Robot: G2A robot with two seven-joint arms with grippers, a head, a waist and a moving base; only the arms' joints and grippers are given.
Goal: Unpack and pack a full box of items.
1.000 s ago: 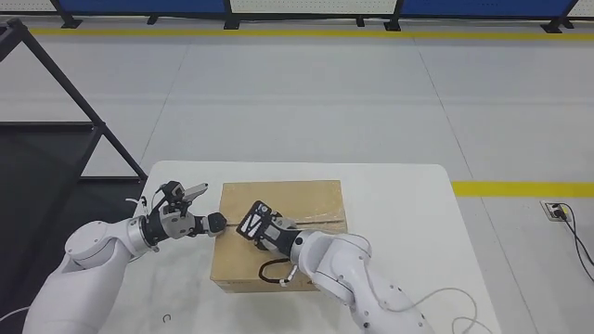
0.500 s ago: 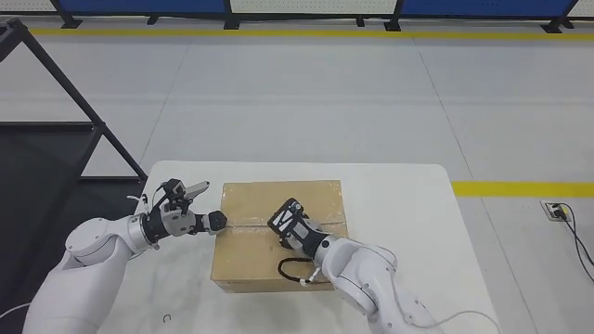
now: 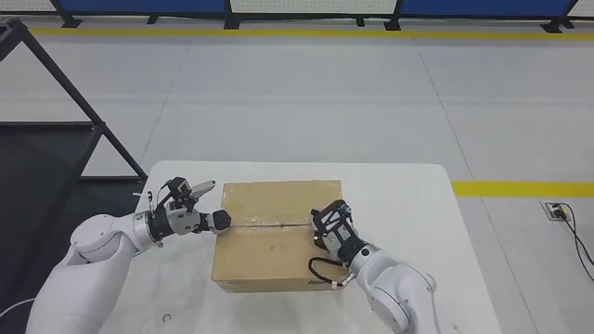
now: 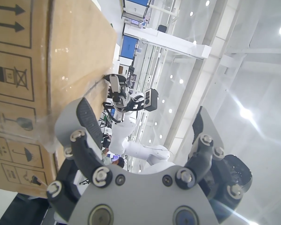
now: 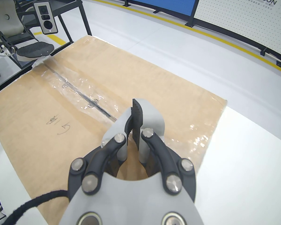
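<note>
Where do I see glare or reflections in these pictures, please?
Left wrist view: ceiling lamps flare in streaks beyond the left claw. Right wrist view: the clear tape on the box glints ahead of the right claw. Top view: even light, no glare.

Left gripper wide apart, right gripper tight (fingers flush together).

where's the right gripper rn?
In the top view the right gripper is over the closed brown cardboard box, at the right-hand end of its clear-taped centre seam, jaws shut.
</note>
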